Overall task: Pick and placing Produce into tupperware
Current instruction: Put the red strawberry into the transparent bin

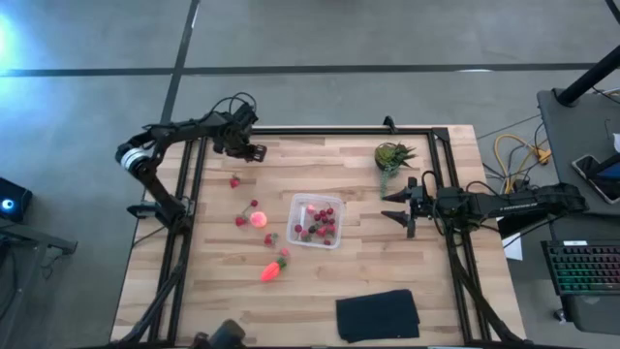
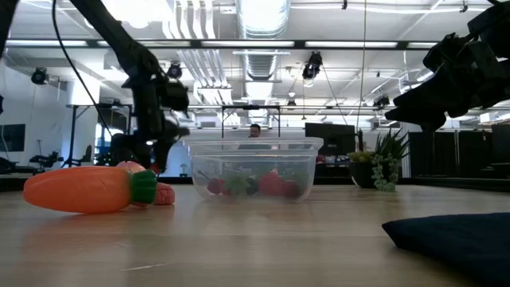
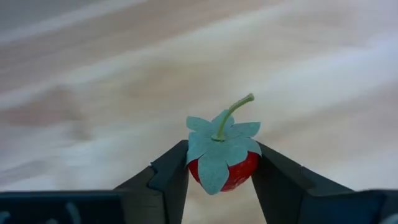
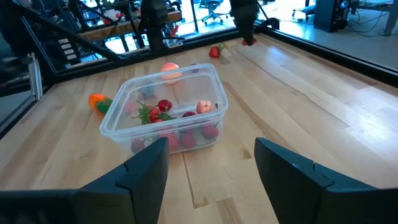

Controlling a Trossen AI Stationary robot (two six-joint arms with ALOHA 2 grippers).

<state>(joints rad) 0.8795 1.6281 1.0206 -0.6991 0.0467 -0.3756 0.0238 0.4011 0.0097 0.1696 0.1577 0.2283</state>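
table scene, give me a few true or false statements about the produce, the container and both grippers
1. The left gripper has a red berry with a green leafy cap between its fingers. True.
2. The clear container is empty. False: it already holds several red pieces.
3. The orange carrot-like piece lies inside the container. False: it lies on the table outside it.
4. The right gripper is open and holds nothing. True.
5. The black cloth covers the container. False: it lies apart, near the table's edge.
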